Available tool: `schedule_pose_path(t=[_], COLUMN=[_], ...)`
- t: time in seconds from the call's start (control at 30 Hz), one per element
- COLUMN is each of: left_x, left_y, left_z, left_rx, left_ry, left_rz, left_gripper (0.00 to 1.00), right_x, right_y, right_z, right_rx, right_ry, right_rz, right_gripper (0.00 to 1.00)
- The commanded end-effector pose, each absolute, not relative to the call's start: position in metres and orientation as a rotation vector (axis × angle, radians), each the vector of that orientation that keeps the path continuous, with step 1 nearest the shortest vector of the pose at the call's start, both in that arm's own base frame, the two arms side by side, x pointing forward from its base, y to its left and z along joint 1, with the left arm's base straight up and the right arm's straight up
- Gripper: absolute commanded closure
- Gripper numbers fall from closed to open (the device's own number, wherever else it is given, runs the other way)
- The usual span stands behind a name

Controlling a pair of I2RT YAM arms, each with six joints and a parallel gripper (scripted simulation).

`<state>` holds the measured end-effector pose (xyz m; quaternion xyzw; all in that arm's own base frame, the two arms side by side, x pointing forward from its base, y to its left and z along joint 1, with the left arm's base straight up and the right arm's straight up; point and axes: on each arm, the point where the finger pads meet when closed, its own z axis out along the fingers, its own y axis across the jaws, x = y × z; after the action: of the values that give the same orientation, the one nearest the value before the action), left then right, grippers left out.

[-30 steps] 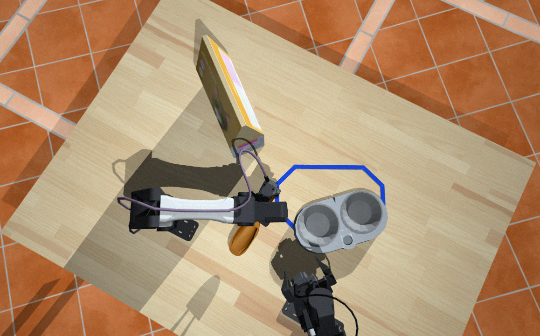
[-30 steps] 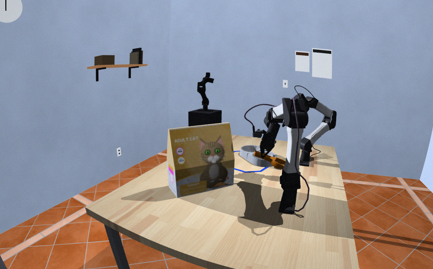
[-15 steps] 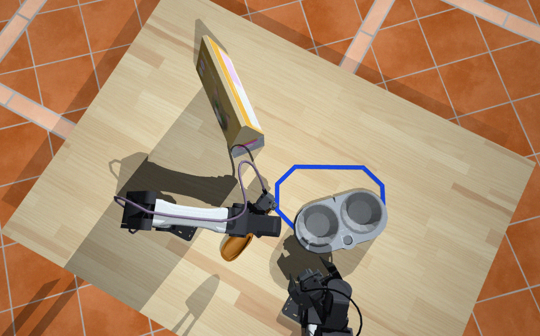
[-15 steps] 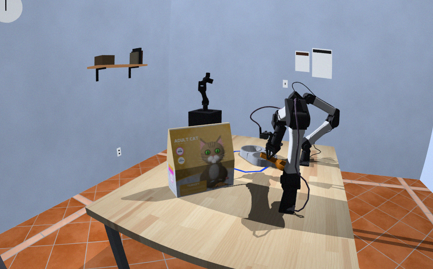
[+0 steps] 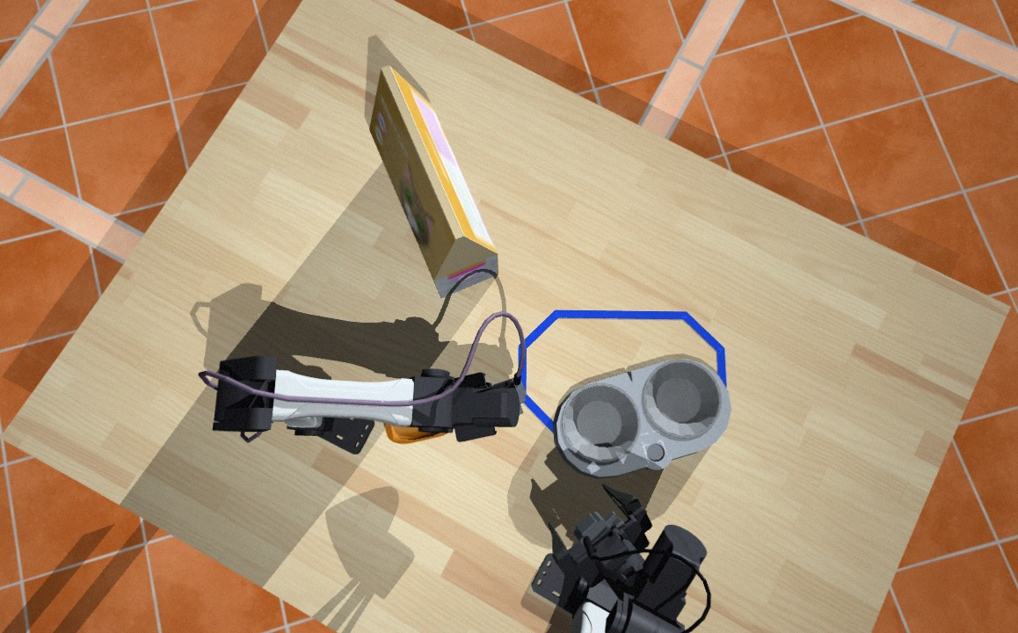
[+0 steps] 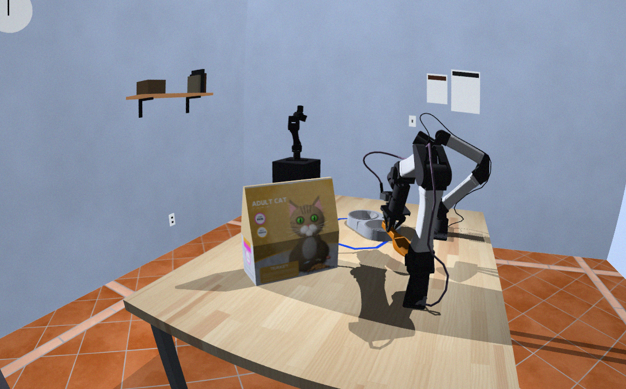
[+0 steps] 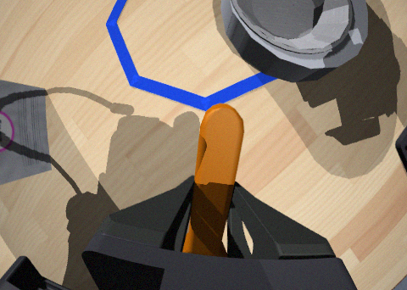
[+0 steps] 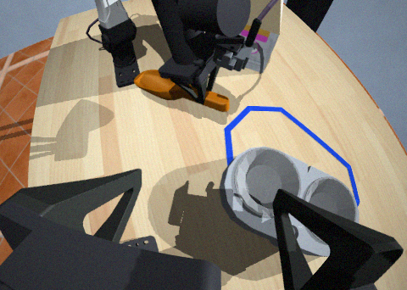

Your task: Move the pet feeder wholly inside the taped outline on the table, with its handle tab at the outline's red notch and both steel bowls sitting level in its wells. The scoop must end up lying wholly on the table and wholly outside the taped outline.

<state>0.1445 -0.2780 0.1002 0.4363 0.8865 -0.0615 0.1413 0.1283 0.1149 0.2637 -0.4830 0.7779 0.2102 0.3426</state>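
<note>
The orange scoop (image 5: 410,433) (image 6: 399,241) (image 7: 220,150) (image 8: 158,86) sits between the left end effector's (image 6: 388,225) (image 7: 213,188) (image 8: 203,98) fingertips.

Orange scoop (image 5: 410,434) (image 6: 399,242) (image 7: 220,150) (image 8: 158,86), blue tape outline (image 5: 622,315) (image 6: 361,248) (image 7: 170,91) (image 8: 315,135), grey feeder (image 5: 628,387) (image 6: 359,226) (image 7: 254,54) (image 8: 303,171), tan wood-grain tbl (image 5: 733,236) (image 6: 281,328) (image 7: 297,197) (image 8: 178,129) w/ darker patches.

On the tabletop (image 5: 835,331) (image 6: 305,314) (image 8: 170,137), the feeder (image 5: 643,417) (image 6: 366,227) (image 7: 292,31) straddles the outline (image 5: 621,315) (image 6: 361,248) (image 7: 170,90) (image 8: 315,137); in the top view, the bag (image 5: 430,169) (image 6: 293,232) (image 8: 259,48) stands left of and above both, the scoop (image 5: 416,432) (image 6: 399,241) (image 7: 220,150) (image 8: 158,86) left.
</note>
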Motion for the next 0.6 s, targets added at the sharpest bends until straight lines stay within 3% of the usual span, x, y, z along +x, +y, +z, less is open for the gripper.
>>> schedule_pose_path(t=[0.0, 0.57], left_x=[0.1406, 0.1423], left_y=[-0.2841, -0.2827], left_z=[0.1001, 0.1039], left_rx=[1.529, 2.287], left_ry=[2.425, 1.836], left_rz=[-0.274, -0.349], left_gripper=[0.82, 0.82], right_x=[0.1151, 0.1151], right_y=[0.1228, 0.1229], right_z=[0.2678, 0.2674], right_rx=[-1.330, -1.330], right_ry=[1.964, 1.964], right_rz=[0.647, 0.648], right_gripper=[0.00, 0.00])
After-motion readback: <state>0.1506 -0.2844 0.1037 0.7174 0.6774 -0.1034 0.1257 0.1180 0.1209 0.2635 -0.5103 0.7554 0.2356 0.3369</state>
